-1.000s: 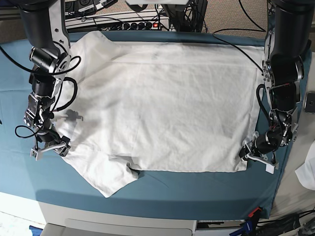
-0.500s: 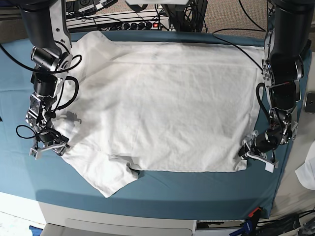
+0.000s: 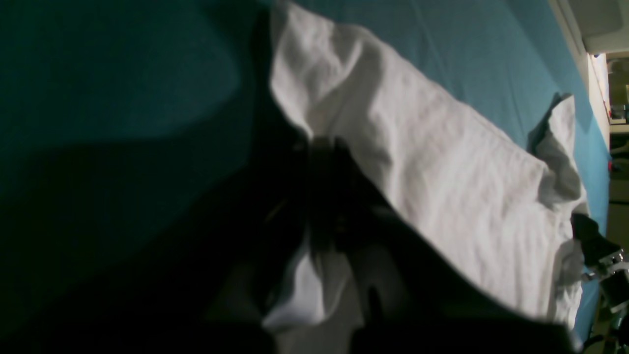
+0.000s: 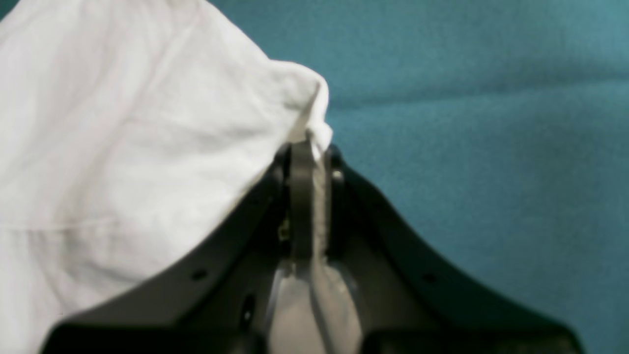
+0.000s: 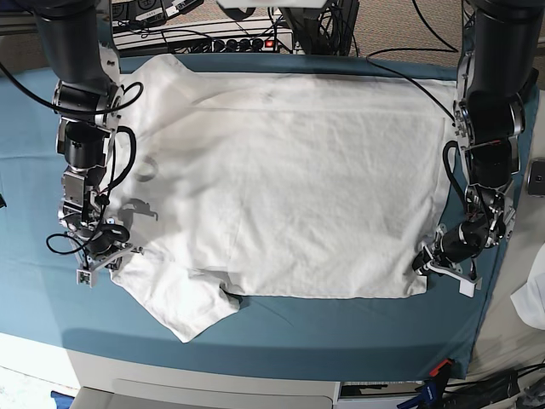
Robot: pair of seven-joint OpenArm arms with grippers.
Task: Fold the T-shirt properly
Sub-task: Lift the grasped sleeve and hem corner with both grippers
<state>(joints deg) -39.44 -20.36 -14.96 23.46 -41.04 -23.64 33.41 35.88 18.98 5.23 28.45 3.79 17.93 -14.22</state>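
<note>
The teal cloth sheet point(image 5: 298, 328) covers the work surface, with cables and a power strip point(image 5: 247, 43) along its back edge. Between the jaws of our right gripper point(image 4: 309, 147) a fold of white cloth is pinched at the fingertips, the jaws nearly together; teal sheet shows just beyond and to one side of them. Our left gripper point(image 3: 322, 147) is dark in its own view, but cloth bunches directly at its tips and the jaws sit closed, so we judge it to be holding the hem corner. Outward from both sets of fingers, the T-shirt point(image 5: 289, 187) lies spread flat between them, collar end toward the right gripper point(image 5: 100, 256), hem toward the left gripper point(image 5: 433, 257), one sleeve hanging toward the near edge.

With both near corners apparently gripped, we judge the lift comes next. To do it well, we should raise both hands evenly, keep the edge between them taut but not stretched, and carry it straight across to meet the far edge, watching that the right pinch, which looks shallow, does not slip.
</note>
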